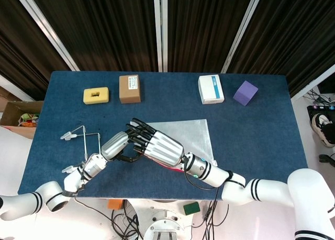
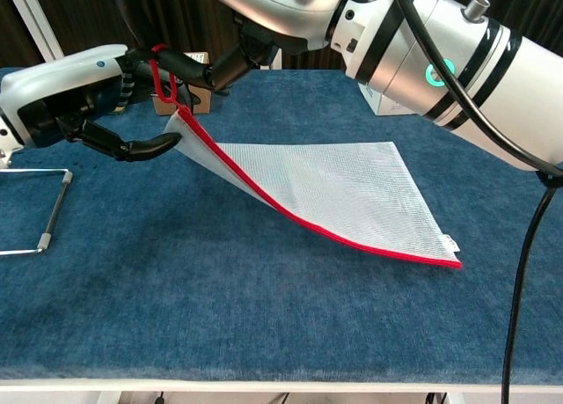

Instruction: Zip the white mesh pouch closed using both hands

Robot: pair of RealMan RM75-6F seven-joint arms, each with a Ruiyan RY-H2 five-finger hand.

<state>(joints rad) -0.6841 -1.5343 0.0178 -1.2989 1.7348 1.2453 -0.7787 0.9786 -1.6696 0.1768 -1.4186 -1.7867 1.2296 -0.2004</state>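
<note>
White mesh pouch (image 2: 334, 188) with red zipper edge, left corner lifted off table.

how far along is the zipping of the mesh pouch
Done: nothing yet, the red zipper edge is still open along the pouch. In hand: the right robot hand holds the red pull loop, corner lifted; the left robot hand is beside it. Left: pulling the zip closed; the lifted end is hard to judge.
</note>
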